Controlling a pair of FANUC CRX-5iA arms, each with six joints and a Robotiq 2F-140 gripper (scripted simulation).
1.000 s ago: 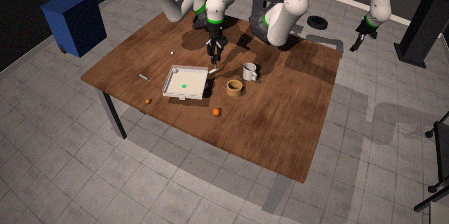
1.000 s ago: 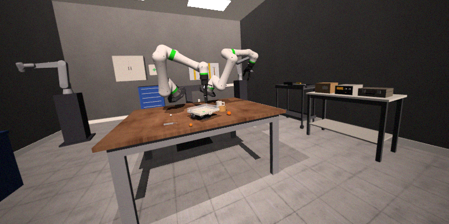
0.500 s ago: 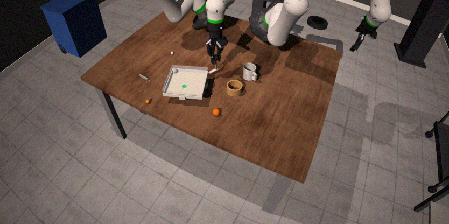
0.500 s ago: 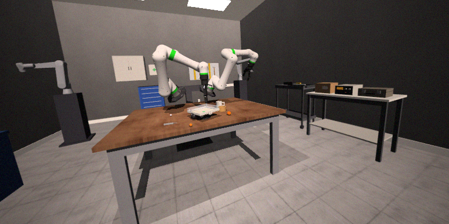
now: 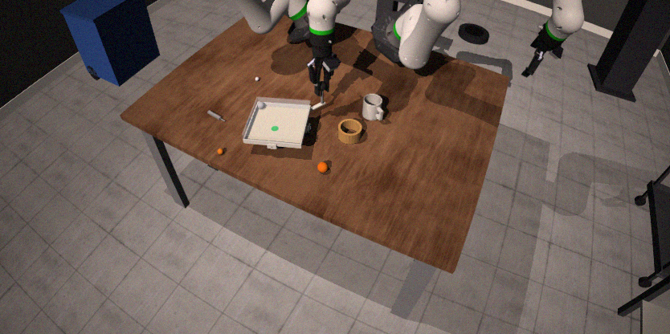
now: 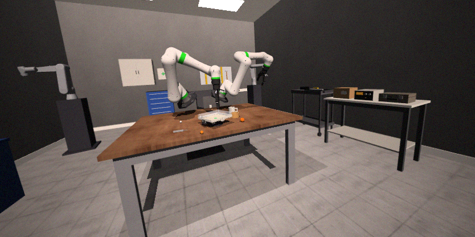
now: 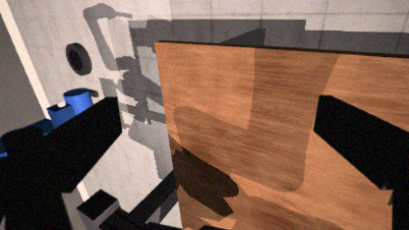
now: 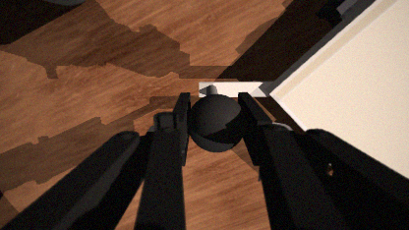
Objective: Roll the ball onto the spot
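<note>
Around the wooden table (image 5: pixel 398 181) (image 6: pixel 159 135) (image 7: pixel 216 84), dark walls (image 6: pixel 375 35).

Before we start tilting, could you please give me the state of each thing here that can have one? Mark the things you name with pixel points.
Left gripper (image 5: pixel 542 63) (image 6: pixel 261 80) (image 7: pixel 218 113): open.
Right gripper (image 5: pixel 320 91) (image 6: pixel 217 106) (image 8: pixel 215 118): shut on the black knob (image 5: pixel 320 87) (image 8: pixel 216 125).
Steel ball (image 5: pixel 261 105) (image 6: pixel 200 115): in a plate corner, off the green spot (image 5: pixel 275 128) (image 6: pixel 215 118).
Plate (image 5: pixel 288 118) (image 6: pixel 207 117) (image 8: pixel 364 93): raised above the table; cannot tell if level.
Mug (image 5: pixel 371 108) (image 6: pixel 231 110): upright.
Screwdriver (image 5: pixel 214 115) (image 6: pixel 178 131): lying down.
</note>
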